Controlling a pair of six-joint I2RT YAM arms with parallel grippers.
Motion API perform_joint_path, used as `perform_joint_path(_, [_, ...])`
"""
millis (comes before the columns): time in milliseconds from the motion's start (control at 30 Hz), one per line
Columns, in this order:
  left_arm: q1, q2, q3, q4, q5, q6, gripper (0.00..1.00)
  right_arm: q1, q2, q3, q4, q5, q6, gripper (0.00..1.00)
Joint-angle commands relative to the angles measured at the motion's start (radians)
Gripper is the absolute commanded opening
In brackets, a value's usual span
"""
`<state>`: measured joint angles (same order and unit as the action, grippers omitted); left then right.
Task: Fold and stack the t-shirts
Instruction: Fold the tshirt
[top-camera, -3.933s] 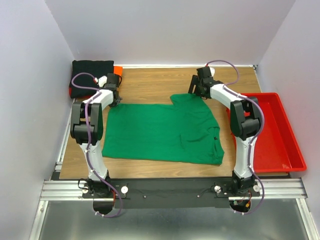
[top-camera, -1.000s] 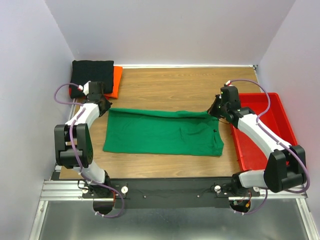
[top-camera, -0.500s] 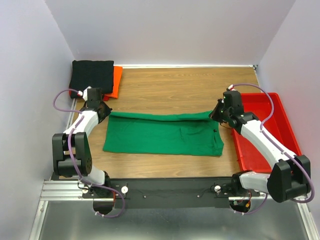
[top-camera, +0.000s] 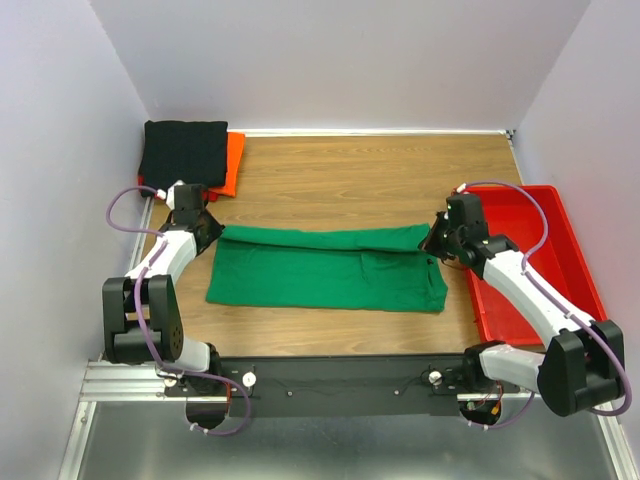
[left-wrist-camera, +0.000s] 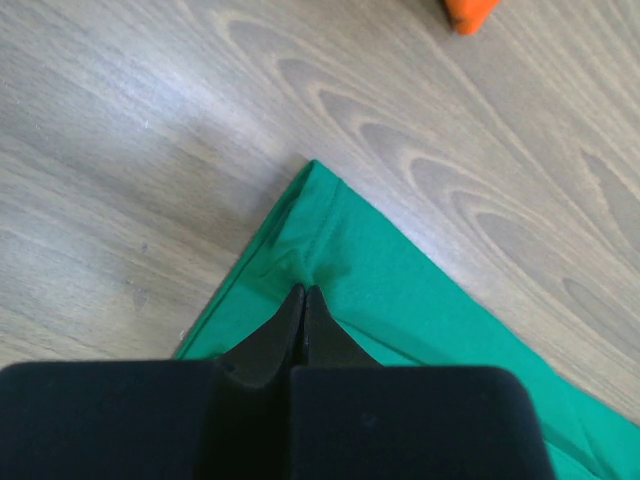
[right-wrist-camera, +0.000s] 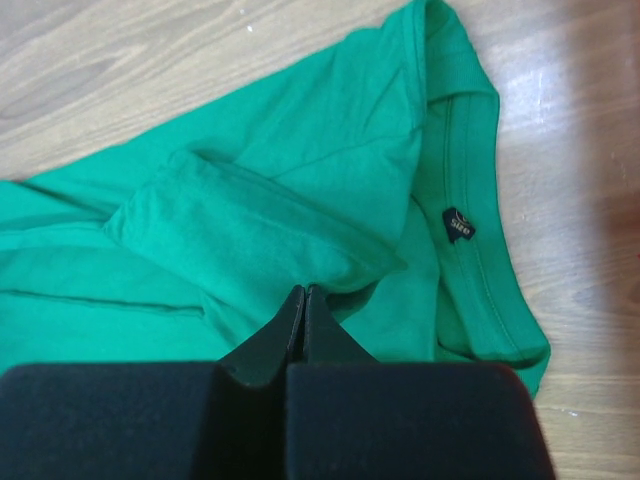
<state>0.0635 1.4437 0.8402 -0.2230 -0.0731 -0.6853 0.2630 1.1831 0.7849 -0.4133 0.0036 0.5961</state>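
The green t-shirt (top-camera: 320, 270) lies across the middle of the table, folded lengthwise into a long band. My left gripper (top-camera: 212, 232) is shut on its far left corner; the cloth (left-wrist-camera: 400, 270) puckers at the closed tips (left-wrist-camera: 303, 291). My right gripper (top-camera: 433, 240) is shut on the far right edge, pinching a folded layer (right-wrist-camera: 300, 190) at its tips (right-wrist-camera: 305, 292), next to the collar and its label (right-wrist-camera: 459, 224). The black t-shirt (top-camera: 184, 150) sits folded at the back left on top of the orange-red t-shirt (top-camera: 232, 166).
A red plastic tray (top-camera: 560, 290) stands along the right side, just beside my right arm. Bare wood (top-camera: 360, 180) stretches behind the green shirt. An orange-red cloth corner (left-wrist-camera: 468, 12) shows at the top of the left wrist view.
Both grippers have drawn the green shirt's far edge toward the near side, so the folded-over flap now reaches further and the band is narrower. Both stay shut on the cloth.
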Motion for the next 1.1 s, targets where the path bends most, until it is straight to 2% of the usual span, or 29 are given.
perform_joint_path(0, [0.005,-0.035,-0.024,0.016,0.019,0.013,0.00,0.005,-0.028,-0.035,-0.028,-0.025,0.016,0.00])
perform_joint_path(467, [0.005,-0.092,-0.082,0.001,0.027,0.021,0.00,0.005,-0.056,-0.042,-0.071,0.061,0.019,0.00])
perform_joint_path(800, [0.006,-0.114,-0.159,0.025,0.048,0.017,0.00,0.007,-0.040,-0.096,-0.070,0.036,0.037,0.00])
perform_joint_path(867, [0.007,-0.120,-0.173,0.043,0.059,0.018,0.02,0.005,-0.036,-0.108,-0.070,0.039,0.041,0.08])
perform_joint_path(900, [0.007,-0.120,-0.181,0.050,0.068,0.018,0.07,0.007,-0.037,-0.113,-0.070,0.039,0.038,0.13])
perform_joint_path(933, [0.007,-0.124,-0.184,0.053,0.068,0.018,0.17,0.007,-0.040,-0.115,-0.070,0.033,0.034,0.26])
perform_joint_path(967, [0.009,-0.129,-0.182,0.054,0.068,0.020,0.22,0.007,-0.048,-0.113,-0.071,0.027,0.024,0.35])
perform_joint_path(1000, [0.010,-0.132,-0.181,0.054,0.068,0.021,0.31,0.007,-0.056,-0.113,-0.070,0.018,0.016,0.42])
perform_joint_path(1033, [0.010,-0.146,-0.176,0.053,0.068,0.021,0.35,0.005,-0.063,-0.108,-0.071,0.016,0.008,0.52])
perform_joint_path(1067, [0.012,-0.154,-0.165,0.045,0.068,0.026,0.38,0.005,-0.083,-0.099,-0.071,0.018,-0.004,0.56])
